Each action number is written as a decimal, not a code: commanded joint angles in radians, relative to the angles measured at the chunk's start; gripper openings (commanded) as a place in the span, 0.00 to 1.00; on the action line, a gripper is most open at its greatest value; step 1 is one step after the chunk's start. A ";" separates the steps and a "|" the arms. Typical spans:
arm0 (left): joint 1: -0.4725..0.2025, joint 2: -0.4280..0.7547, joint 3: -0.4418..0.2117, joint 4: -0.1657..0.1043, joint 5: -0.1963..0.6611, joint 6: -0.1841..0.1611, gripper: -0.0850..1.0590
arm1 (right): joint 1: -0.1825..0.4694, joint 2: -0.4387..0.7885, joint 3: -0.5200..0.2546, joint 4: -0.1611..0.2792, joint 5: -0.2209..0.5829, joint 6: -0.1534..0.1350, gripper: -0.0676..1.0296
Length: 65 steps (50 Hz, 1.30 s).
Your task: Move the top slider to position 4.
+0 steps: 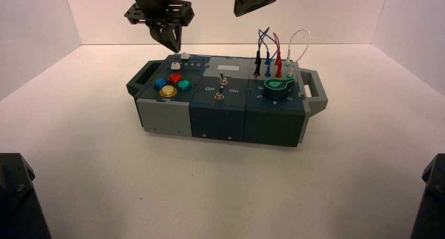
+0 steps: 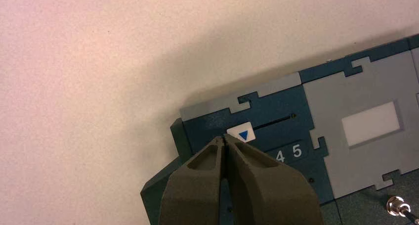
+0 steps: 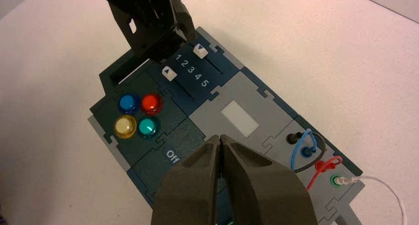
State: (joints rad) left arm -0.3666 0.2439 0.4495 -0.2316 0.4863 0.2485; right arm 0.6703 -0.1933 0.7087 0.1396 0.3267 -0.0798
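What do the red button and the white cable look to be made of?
The red button looks like translucent plastic, smooth and a bit glossy: its rim lets darker tones through around a brighter cap. The white cable seems to be wire in a soft rubbery or plastic sleeve, judging by its smooth, even curve; which of the two I can't tell.

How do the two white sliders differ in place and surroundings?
The top slider sits near the box's far edge; the lower slider sits nearer the red button. The closed jaws of the left gripper are at the top slider, not the lower slider. Both are white with a blue arrow mark.
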 commanded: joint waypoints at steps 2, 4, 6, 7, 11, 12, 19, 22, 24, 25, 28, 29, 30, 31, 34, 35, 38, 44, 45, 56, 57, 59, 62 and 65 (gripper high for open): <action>0.002 -0.017 -0.028 0.002 0.002 0.008 0.05 | 0.005 -0.011 -0.026 0.005 -0.006 0.002 0.04; 0.000 -0.017 -0.028 0.002 0.002 0.008 0.05 | 0.005 -0.009 -0.026 0.005 -0.005 0.002 0.04; 0.000 -0.017 -0.028 0.002 0.003 0.008 0.05 | 0.005 -0.009 -0.026 0.005 -0.006 0.002 0.04; 0.000 -0.017 -0.028 0.002 0.003 0.006 0.05 | 0.005 -0.009 -0.026 0.005 -0.006 0.002 0.04; -0.002 -0.015 -0.028 0.002 0.006 0.008 0.05 | 0.005 -0.011 -0.026 0.005 -0.006 0.002 0.04; 0.000 -0.014 -0.028 0.002 0.006 0.008 0.05 | 0.005 -0.009 -0.026 0.005 -0.005 0.002 0.04; -0.002 -0.008 -0.028 0.002 0.009 0.008 0.05 | 0.005 -0.011 -0.026 0.005 -0.006 0.003 0.04; -0.002 -0.005 -0.028 0.002 0.009 0.009 0.05 | 0.005 -0.009 -0.026 0.005 -0.006 0.003 0.04; -0.003 -0.003 -0.029 0.002 0.011 0.009 0.05 | 0.005 -0.009 -0.026 0.005 -0.006 0.003 0.04; -0.003 -0.002 -0.029 0.002 0.011 0.009 0.05 | 0.005 -0.011 -0.026 0.005 -0.006 0.002 0.04; -0.003 0.000 -0.031 0.002 0.011 0.012 0.05 | 0.005 -0.011 -0.026 0.005 -0.006 0.002 0.04; -0.003 0.000 -0.031 0.002 0.011 0.012 0.05 | 0.005 -0.011 -0.026 0.005 -0.006 0.002 0.04; -0.003 0.002 -0.031 0.002 0.011 0.012 0.05 | 0.005 -0.011 -0.026 0.005 -0.006 0.003 0.04; -0.003 0.002 -0.031 0.002 0.011 0.012 0.05 | 0.005 -0.011 -0.026 0.005 -0.006 0.003 0.04; -0.005 0.002 -0.031 0.002 0.011 0.014 0.05 | 0.005 -0.011 -0.026 0.005 -0.006 0.002 0.04; -0.005 0.002 -0.031 0.002 0.011 0.014 0.05 | 0.005 -0.011 -0.026 0.005 -0.006 0.003 0.04; -0.006 0.002 -0.034 0.002 0.011 0.015 0.05 | 0.005 -0.011 -0.026 0.005 -0.006 0.003 0.04; -0.012 0.005 -0.041 0.002 0.011 0.018 0.05 | 0.005 -0.009 -0.026 0.006 -0.006 0.003 0.04; -0.015 0.005 -0.043 0.002 0.012 0.018 0.05 | 0.005 -0.009 -0.026 0.005 -0.006 0.003 0.04; -0.026 0.017 -0.063 0.002 0.028 0.018 0.05 | 0.005 -0.009 -0.026 0.006 -0.006 0.003 0.04; -0.026 0.017 -0.063 0.002 0.028 0.020 0.05 | 0.003 -0.009 -0.026 0.006 -0.005 0.003 0.04; -0.026 0.018 -0.063 0.002 0.028 0.020 0.05 | 0.003 -0.009 -0.026 0.006 -0.006 0.003 0.04; -0.028 0.018 -0.064 0.002 0.029 0.020 0.05 | 0.003 -0.011 -0.026 0.006 -0.006 0.003 0.04; -0.028 0.018 -0.064 0.002 0.029 0.020 0.05 | 0.003 -0.011 -0.026 0.006 -0.006 0.003 0.04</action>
State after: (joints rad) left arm -0.3866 0.2807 0.4111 -0.2286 0.5185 0.2608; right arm 0.6703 -0.1933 0.7087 0.1411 0.3267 -0.0782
